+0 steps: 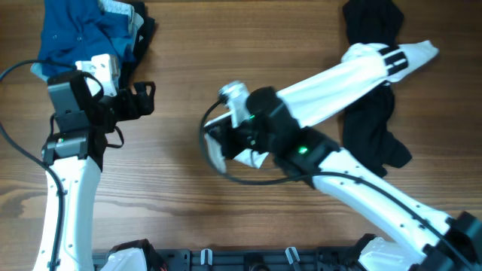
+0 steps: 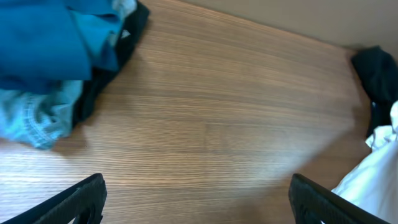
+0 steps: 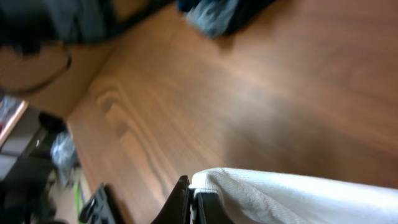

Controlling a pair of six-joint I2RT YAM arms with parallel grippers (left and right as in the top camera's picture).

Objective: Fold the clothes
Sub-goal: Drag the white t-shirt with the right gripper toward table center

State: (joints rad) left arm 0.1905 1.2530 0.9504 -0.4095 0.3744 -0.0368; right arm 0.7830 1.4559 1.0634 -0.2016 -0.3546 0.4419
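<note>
Fingers [image 3: 181,202] of my right gripper [image 3: 191,205] are pressed together on a fold of the white short-sleeved fabric shirt with black block lettering [image 1: 339,83]. In the right wrist view the ribbed white cloth comes out directly from between the dark tips. From this pinch, near the middle of the brown wooden table [image 1: 226,45], the shirt runs as a long bunched band toward the far right side. There its end with the black marks lies across a plain black crumpled garment [image 1: 373,120]. I cannot tell if the middle part of the band touches the wood or hangs a little above it. On my left gripper [image 1: 143,100] the two black fingers [image 2: 78,200] are spread wide, with only bare wood between them, and they hold nothing. This gripper is at the left side of the table, well apart from the shirt, and its jaws point toward the right. Just beside it, in the far left corner, is a pile of blue and grey-blue garments [image 1: 75,34] with some black cloth under its edge. In the left wrist view a corner of the white shirt shows at the right edge, below the black garment.
</note>
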